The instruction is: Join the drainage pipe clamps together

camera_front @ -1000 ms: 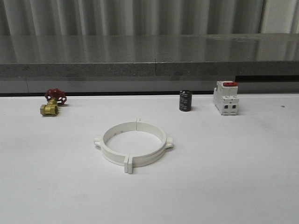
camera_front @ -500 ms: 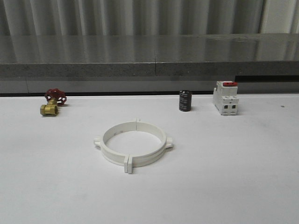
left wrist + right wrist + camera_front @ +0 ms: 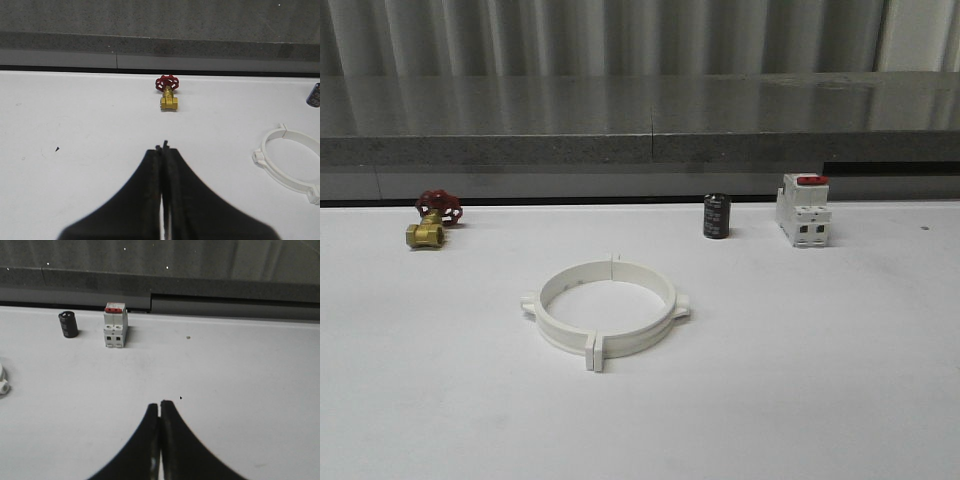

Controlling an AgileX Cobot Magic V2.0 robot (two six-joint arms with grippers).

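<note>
The two white drainage pipe clamps [image 3: 605, 310] lie on the white table as one closed ring, their end flanges meeting at the near and far seams, small tabs sticking out on both sides. Part of that ring [image 3: 292, 162] also appears at the edge of the left wrist view, and one tab [image 3: 2, 381] at the edge of the right wrist view. My left gripper [image 3: 163, 150] hovers over bare table, shut and holding nothing. My right gripper [image 3: 160, 405] is likewise shut and empty, well away from the ring.
A brass valve with a red handwheel [image 3: 433, 220] sits at the back left. A black cylinder [image 3: 717, 216] and a white breaker with a red switch [image 3: 804, 210] stand at the back right. A grey ledge [image 3: 640, 150] runs behind the table.
</note>
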